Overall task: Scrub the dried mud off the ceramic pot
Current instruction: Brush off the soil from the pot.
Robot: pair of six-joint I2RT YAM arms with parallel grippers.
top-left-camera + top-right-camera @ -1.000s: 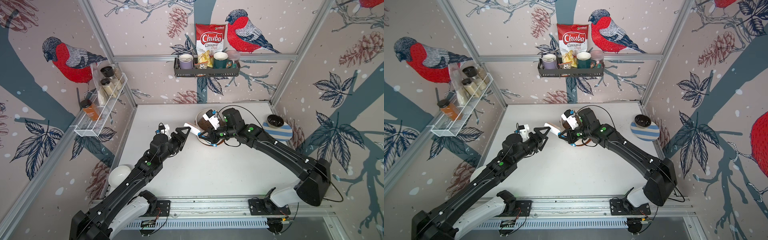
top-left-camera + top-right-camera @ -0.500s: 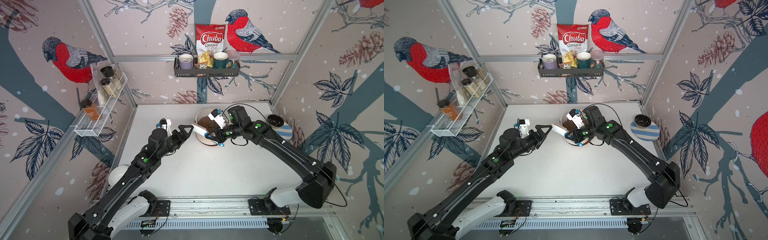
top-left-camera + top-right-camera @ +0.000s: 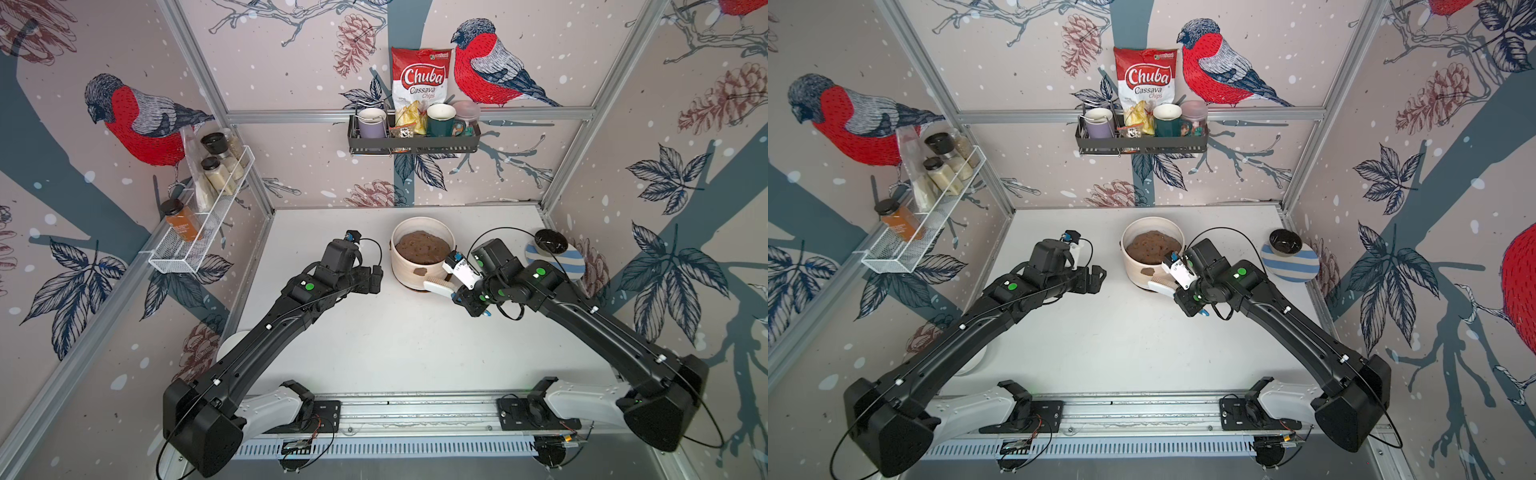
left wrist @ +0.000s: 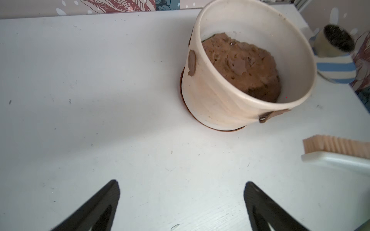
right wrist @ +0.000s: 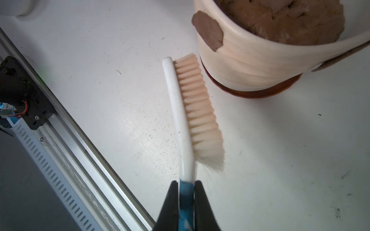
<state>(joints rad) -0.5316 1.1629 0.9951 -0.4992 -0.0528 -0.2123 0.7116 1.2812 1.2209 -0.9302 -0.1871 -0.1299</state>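
The ceramic pot [image 3: 409, 266] [image 3: 1136, 276] is cream with ribbed sides, stands on a brown saucer and is filled with brown soil. A patch of dried mud [image 3: 419, 272] [image 3: 1147, 272] [image 5: 209, 30] sticks to its near side. Other patches of dried mud [image 4: 192, 63] [image 4: 274, 115] sit just under the rim. My right gripper [image 5: 186, 183] [image 3: 457, 293] is shut on the blue handle of a white scrub brush [image 5: 180, 112] [image 3: 438, 286]. The bristles face the pot, just short of its base. My left gripper [image 4: 181, 183] [image 3: 376, 279] is open and holds nothing, left of the pot.
A black bowl [image 3: 550, 241] rests on a blue-striped plate [image 3: 557, 266] at the right wall. A white bowl [image 3: 226, 345] lies partly under the left arm. Wall racks hold jars and mugs. The metal rail [image 3: 415, 411] runs along the front edge.
The right gripper has carried the brush rightward and nearer, from the pot's left rim down to its front base. The left gripper has opened wider and stays left of the pot.
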